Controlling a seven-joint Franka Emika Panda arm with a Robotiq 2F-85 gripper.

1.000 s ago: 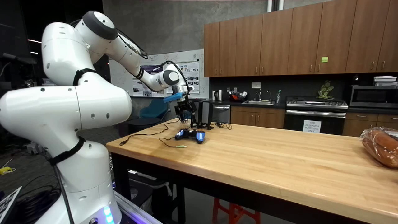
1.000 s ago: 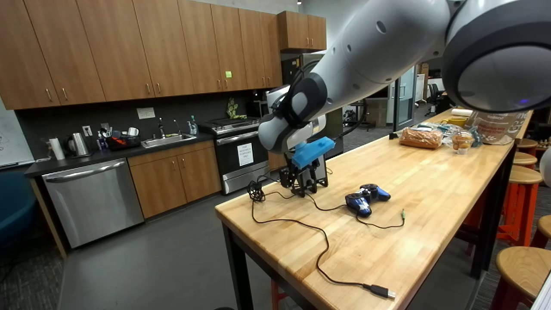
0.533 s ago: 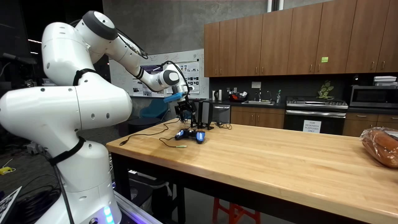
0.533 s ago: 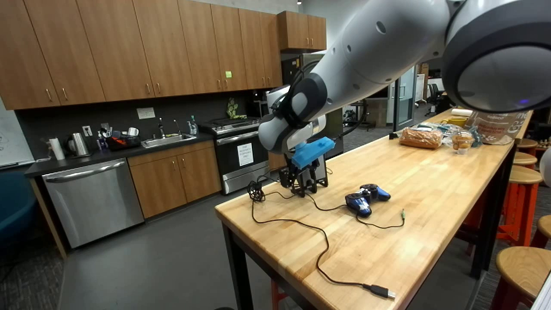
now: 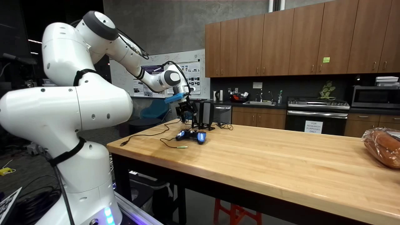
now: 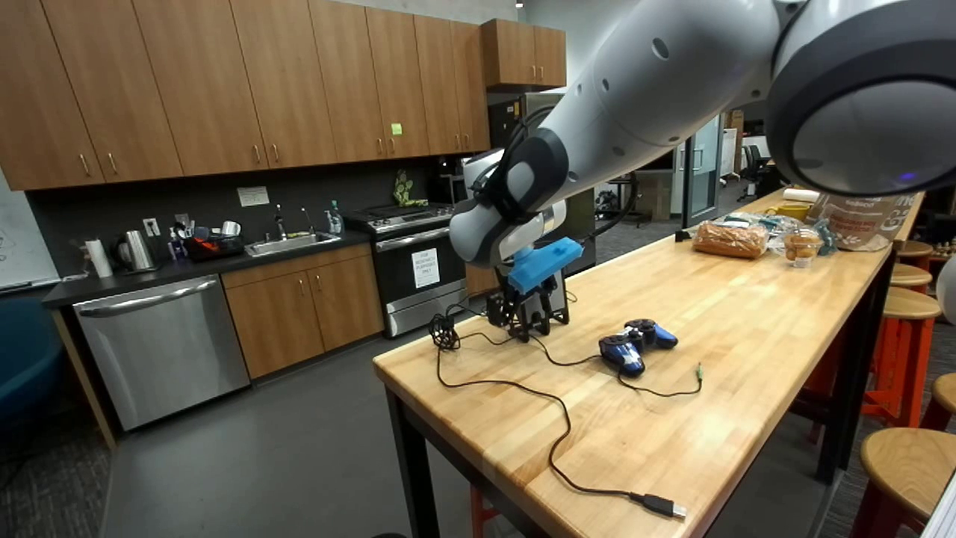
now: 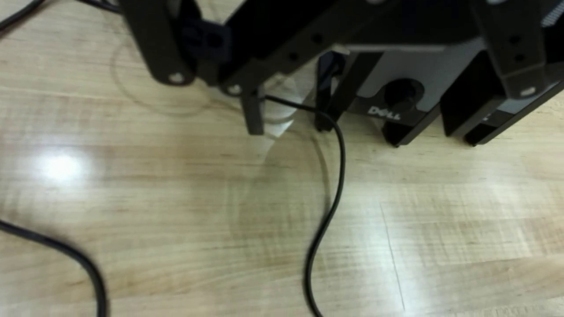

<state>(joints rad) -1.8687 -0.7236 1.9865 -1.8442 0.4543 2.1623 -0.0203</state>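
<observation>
My gripper comes in from the top of the wrist view with its two black fingers wide apart and nothing held. It also shows in both exterior views, low over the table's far corner. A black-and-grey Dell device, like a speaker, stands upright between and beyond the fingers; a second similar part is partly hidden behind the right finger. Whether a finger touches them I cannot tell. A black cable runs from behind the left finger across the wood. A blue-and-black game controller lies nearby.
The wooden table carries loose cables, a USB plug and a green plug. Bagged bread and a clear tub lie at the far end. Stools stand alongside. A tangled cable lies near the edge.
The gripper and its blue block have shifted very slightly to the right in an exterior view. The objects on the table have not visibly moved.
</observation>
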